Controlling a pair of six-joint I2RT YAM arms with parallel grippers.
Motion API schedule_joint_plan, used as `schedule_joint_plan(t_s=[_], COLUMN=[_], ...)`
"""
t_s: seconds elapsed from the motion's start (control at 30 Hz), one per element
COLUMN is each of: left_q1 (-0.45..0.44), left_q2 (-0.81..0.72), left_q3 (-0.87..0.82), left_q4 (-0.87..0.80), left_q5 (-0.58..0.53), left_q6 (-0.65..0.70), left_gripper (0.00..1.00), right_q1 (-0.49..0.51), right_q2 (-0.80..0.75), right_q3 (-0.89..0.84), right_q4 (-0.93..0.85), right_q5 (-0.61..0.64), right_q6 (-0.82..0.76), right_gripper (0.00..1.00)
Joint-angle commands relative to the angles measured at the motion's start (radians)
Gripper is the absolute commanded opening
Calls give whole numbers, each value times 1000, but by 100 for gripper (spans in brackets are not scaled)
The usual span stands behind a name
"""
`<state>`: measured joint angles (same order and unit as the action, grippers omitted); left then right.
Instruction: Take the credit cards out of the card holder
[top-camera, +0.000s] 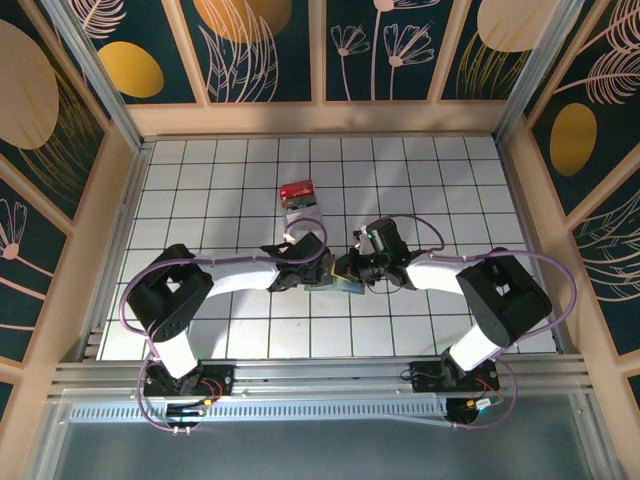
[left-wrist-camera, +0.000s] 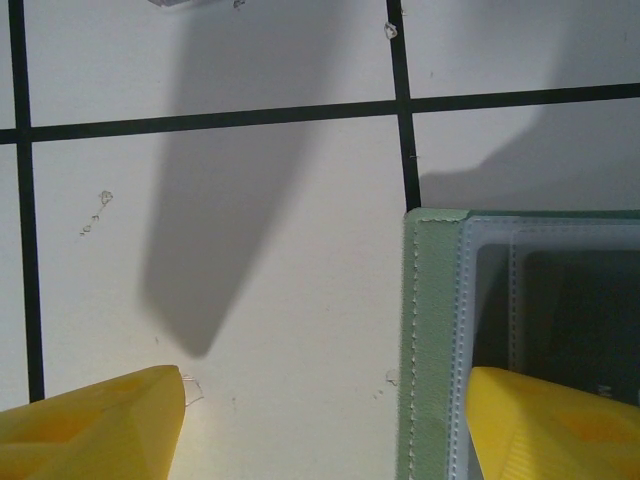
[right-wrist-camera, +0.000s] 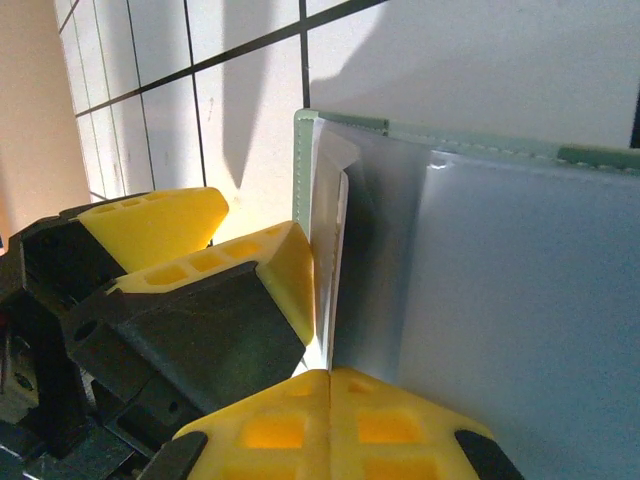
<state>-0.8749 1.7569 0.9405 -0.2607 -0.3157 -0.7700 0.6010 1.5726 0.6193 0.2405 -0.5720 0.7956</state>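
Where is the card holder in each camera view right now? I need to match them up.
Top external: the card holder lies mid-table, between the tips of the two arms.
Left wrist: the card holder is at lower right, its green stitched edge towards the left.
Right wrist: the card holder takes up the right half, its green edge along the top.
Shared landmark: the dark grid lines on the white table.

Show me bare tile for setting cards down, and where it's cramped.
Free: the table left of the red-topped block, the far right corner, and the near tiles between the arm bases. Crowded: the middle, where the left gripper and right gripper meet at the card holder.
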Motion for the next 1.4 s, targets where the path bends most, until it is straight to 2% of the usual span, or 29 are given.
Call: schedule_joint_plan(t_s=[0.0, 0.37, 0.63, 0.93, 1.03, 1.2, 1.37], left_q1=[8, 9, 8, 8, 8, 9, 8], left_q2=[36, 45, 47, 54, 56, 51, 43], left_q3=[-9, -8, -10, -17, -17, -21, -29], left_q4=[-55, -55, -49, -22, -22, -25, -33], left_q5=[-8, -6, 1, 27, 27, 23, 9], left_q6=[12, 13, 12, 5, 2, -5, -11], left_gripper=[74, 74, 74, 73, 73, 73, 73], right_q1=[-17, -26, -26, -23, -21, -23, -33], right_q2=[-41, -67, -35, 3, 12, -1, -44], right_q3=[-18, -24, -27, -4, 5, 18, 22], right_q4=[16, -15, 68, 72, 64, 13, -62], right_q5=[-9, 11, -36, -40, -33, 6, 64], right_q6=[-1, -18, 16, 12, 7, -13, -41], right_gripper=[5, 5, 15, 17, 15, 6, 4])
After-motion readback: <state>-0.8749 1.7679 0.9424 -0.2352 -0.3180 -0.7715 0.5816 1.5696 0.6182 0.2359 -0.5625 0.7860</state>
